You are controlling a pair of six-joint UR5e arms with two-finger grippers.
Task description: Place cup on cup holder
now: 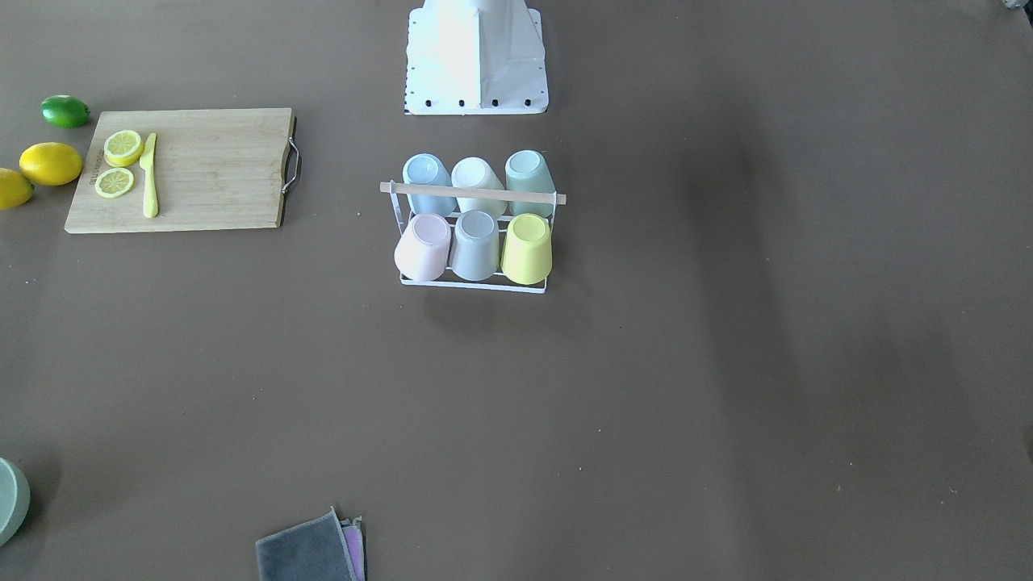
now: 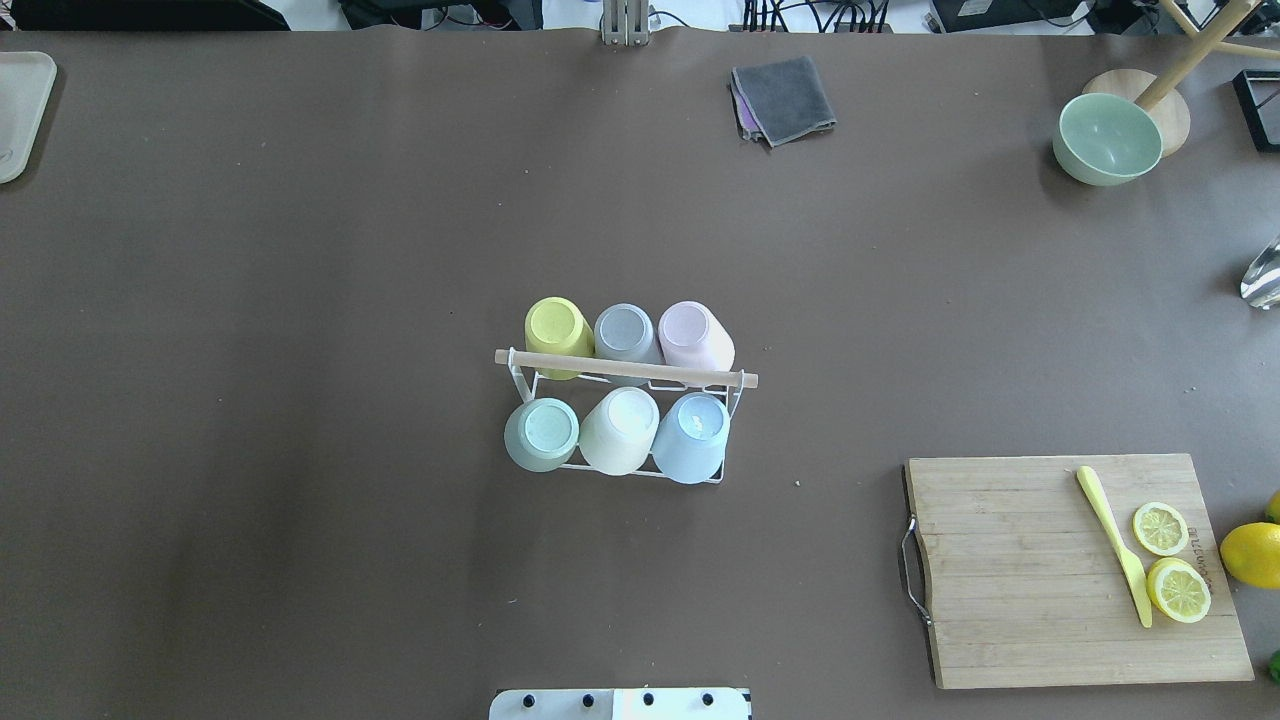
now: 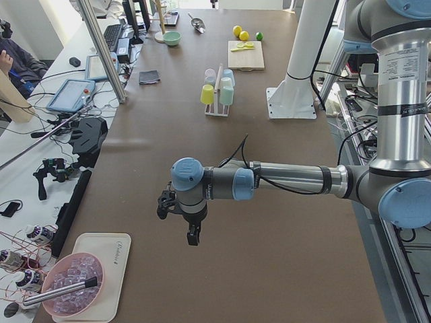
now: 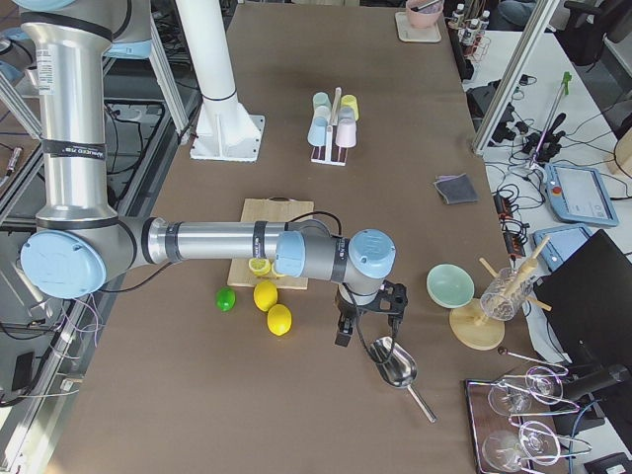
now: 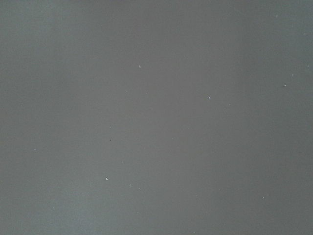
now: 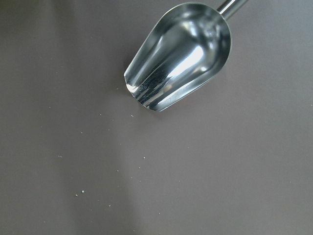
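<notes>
The cup holder (image 2: 625, 368), a white wire rack with a light wooden bar, stands mid-table. Cups sit upside down on its pegs in two rows: yellow (image 2: 557, 330), grey (image 2: 625, 332) and pink (image 2: 690, 335) on the far side, green (image 2: 542, 432), white (image 2: 620, 428) and blue (image 2: 692, 435) on the near side. The rack also shows in the front view (image 1: 472, 193). My left gripper (image 3: 192, 237) hangs over bare table far from the rack. My right gripper (image 4: 345, 334) hangs beside a metal scoop (image 6: 181, 54). I cannot tell whether either is open or shut.
A wooden cutting board (image 2: 1010, 570) holds lemon slices (image 2: 1160, 528) and a yellow knife (image 2: 1115, 545); whole lemons (image 4: 267, 296) and a lime (image 4: 225, 299) lie beside it. A grey cloth (image 2: 783, 98) and a green bowl (image 2: 1107, 138) are at the far side. A tray with a pink bowl (image 3: 71, 293) is at the left end.
</notes>
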